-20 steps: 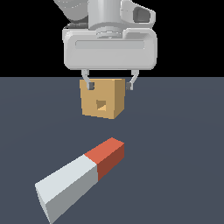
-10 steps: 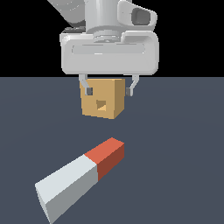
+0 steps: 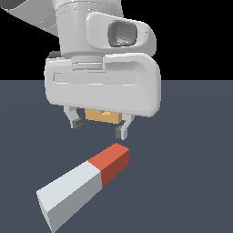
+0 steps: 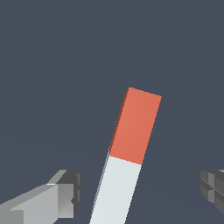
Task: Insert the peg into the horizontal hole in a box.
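The peg (image 3: 84, 182) lies flat on the dark floor, pale grey-white with an orange-red end (image 3: 111, 163) pointing away from the camera. In the wrist view the peg (image 4: 127, 162) runs between my fingers. My gripper (image 3: 99, 128) hangs open above the peg's red end, with its fingertips (image 3: 122, 132) clear of the peg. The tan box (image 3: 103, 115) stands behind the gripper; only a strip shows under the hand. The hole's top is hidden by the hand.
The dark grey floor (image 3: 191, 182) spreads all around. The large white hand body (image 3: 102, 86) fills the upper middle of the exterior view.
The hand has come toward the camera and down, from over the box to over the peg's red end. It now hides most of the box. The peg has not moved.
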Controlling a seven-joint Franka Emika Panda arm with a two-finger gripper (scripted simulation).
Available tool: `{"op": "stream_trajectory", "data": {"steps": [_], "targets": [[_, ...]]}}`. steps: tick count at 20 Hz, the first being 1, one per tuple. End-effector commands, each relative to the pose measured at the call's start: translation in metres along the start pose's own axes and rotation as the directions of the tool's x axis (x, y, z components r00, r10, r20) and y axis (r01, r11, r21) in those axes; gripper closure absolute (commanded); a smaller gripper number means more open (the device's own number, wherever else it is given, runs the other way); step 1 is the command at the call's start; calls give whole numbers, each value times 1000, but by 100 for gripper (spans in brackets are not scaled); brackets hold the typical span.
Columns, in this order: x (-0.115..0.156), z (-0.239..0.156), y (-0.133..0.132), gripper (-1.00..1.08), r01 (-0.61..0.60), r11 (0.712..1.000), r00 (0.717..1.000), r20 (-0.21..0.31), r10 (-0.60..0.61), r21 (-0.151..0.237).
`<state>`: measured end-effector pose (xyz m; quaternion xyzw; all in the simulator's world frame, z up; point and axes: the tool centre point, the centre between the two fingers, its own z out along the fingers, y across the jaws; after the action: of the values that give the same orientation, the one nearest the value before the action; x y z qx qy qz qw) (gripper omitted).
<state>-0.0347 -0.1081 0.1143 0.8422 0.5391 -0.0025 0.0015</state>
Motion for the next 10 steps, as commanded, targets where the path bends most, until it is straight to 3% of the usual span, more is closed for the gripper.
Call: {"op": "stream_trajectory", "data": {"steps": [1, 10], "targets": [[-21, 14, -3, -92, -91, 996, 996, -1, 91, 0], [-61, 42, -16, -92, -271, 963, 963, -4, 271, 1]]}}
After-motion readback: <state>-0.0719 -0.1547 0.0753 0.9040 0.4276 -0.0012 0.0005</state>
